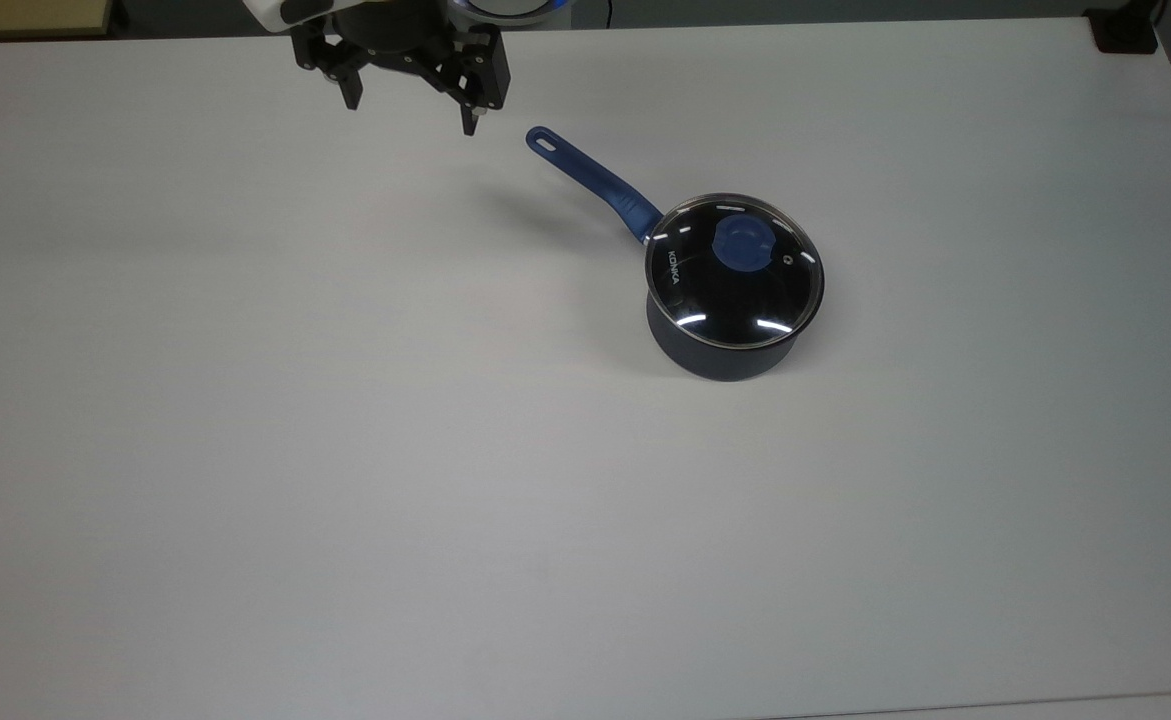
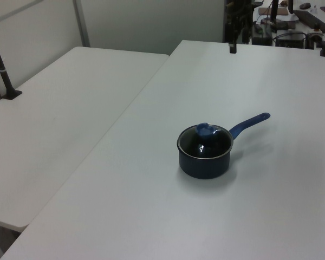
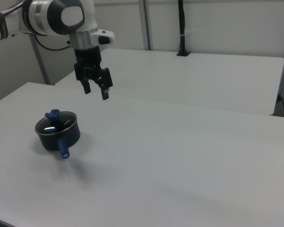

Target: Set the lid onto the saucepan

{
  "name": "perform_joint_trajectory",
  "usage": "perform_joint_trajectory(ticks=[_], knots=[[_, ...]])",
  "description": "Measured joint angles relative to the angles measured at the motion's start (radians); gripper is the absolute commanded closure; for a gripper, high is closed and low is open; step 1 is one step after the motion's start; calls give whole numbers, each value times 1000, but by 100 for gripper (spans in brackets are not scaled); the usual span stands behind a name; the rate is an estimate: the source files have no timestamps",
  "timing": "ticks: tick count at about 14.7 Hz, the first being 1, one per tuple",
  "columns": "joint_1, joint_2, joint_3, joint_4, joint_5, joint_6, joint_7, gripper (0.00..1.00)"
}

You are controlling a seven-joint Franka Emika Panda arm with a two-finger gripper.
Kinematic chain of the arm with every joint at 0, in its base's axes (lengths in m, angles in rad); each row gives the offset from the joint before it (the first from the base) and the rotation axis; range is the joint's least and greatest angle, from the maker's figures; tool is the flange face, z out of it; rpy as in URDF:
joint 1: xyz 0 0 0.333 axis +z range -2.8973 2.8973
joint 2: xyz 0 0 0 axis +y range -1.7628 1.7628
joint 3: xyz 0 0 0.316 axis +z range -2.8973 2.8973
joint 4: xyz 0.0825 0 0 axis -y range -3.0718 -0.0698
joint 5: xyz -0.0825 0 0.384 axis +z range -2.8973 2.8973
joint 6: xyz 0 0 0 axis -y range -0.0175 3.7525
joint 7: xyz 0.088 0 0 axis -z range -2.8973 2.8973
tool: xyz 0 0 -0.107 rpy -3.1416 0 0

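Top view: the round clear glass lid [image 1: 734,270] with its steel rim sits flat on the small, deep, dark navy saucepan [image 1: 720,355], covering the mouth all the way round. A blue knob stands at the lid's centre, a small vent hole lies just beside it toward the top view's right, and white "KONKA" lettering runs along the glass near the top view's left edge of the disc. Bright streaks of light reflect off the glass. The saucepan's long blue handle, ending in a slotted hole, stretches toward the top view's upper left. The pan stands on the plain white worktop [image 1: 345,450], right of centre in the top view.

The black two-finger tool [image 1: 407,100] hangs above the worktop near the top view's upper edge, well apart from the pan, its fingers spread with nothing between them. In the right view the tool [image 3: 95,90] hangs from the white arm, above and to the right view's right of the covered saucepan [image 3: 57,132].
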Motion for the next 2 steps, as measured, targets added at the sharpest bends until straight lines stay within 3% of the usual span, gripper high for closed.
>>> perform_joint_trajectory(ticks=[2], knots=[[-8,0,0,0,0,0,0,0]])
